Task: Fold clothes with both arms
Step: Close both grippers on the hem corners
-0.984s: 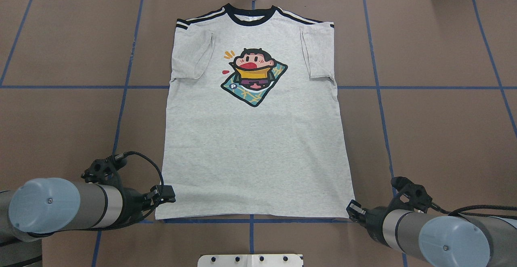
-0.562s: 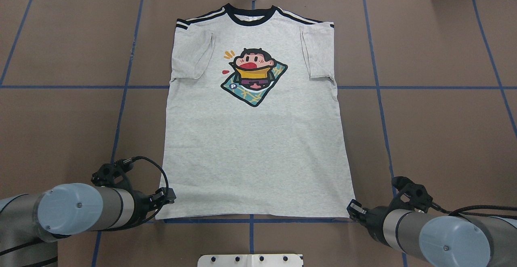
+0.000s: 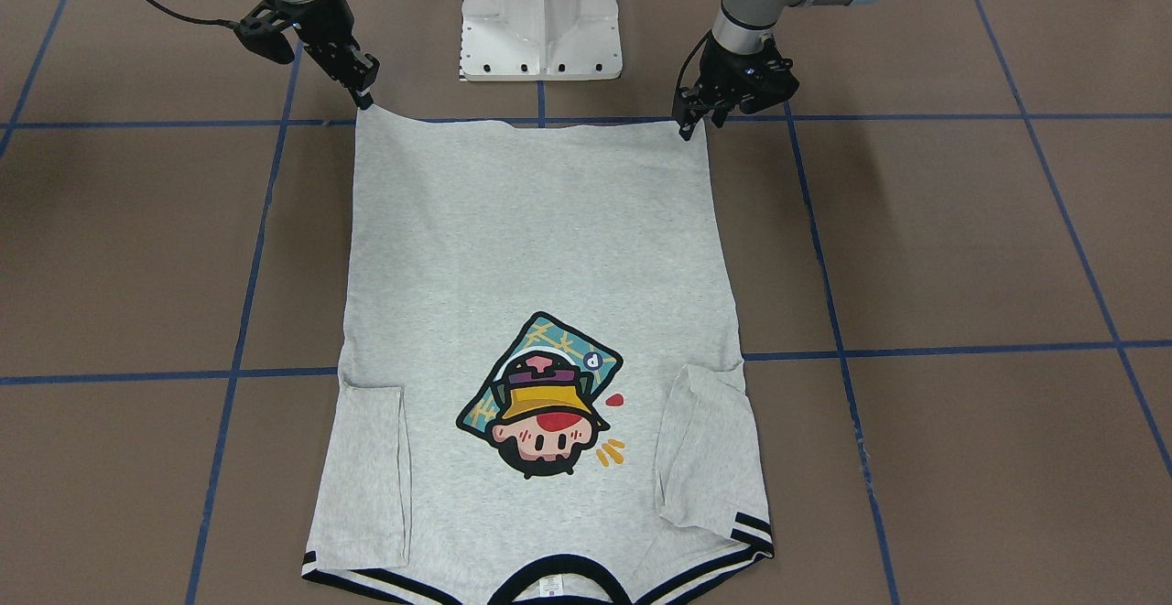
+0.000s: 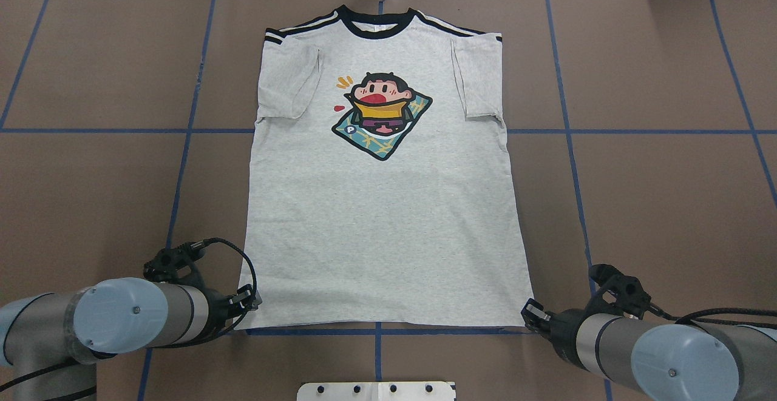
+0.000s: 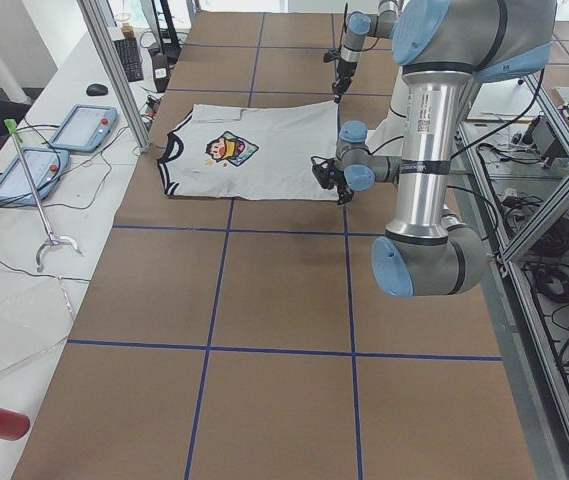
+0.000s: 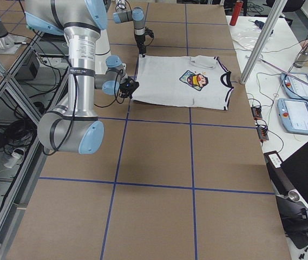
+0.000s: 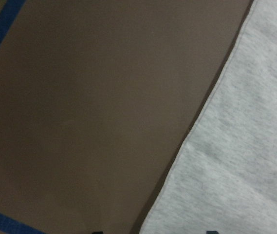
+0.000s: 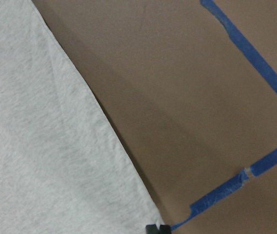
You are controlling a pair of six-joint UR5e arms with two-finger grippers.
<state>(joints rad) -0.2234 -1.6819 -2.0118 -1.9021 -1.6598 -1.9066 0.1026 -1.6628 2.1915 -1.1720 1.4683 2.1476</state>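
The light grey T-shirt (image 4: 382, 219) lies flat on the brown table, print up, collar (image 4: 376, 25) at the far side and both sleeves folded in. My left gripper (image 4: 252, 299) is open at the near left hem corner; in the left wrist view the side edge (image 7: 196, 141) runs between its spread tips. My right gripper (image 4: 529, 315) is shut on the near right hem corner. In the front-facing view that corner (image 3: 368, 113) is drawn to a point under the right gripper (image 3: 364, 97), and the left gripper (image 3: 689, 124) stands over the other corner.
The white pedestal (image 3: 540, 28) stands just behind the hem between the arms. Blue tape lines (image 4: 182, 164) cross the brown table. Tablets and cables (image 5: 74, 130) lie on the white bench beyond the collar side.
My left arm has swung in towards the shirt, and its gripper has settled lower at the left hem corner. The right arm and the shirt have not moved.
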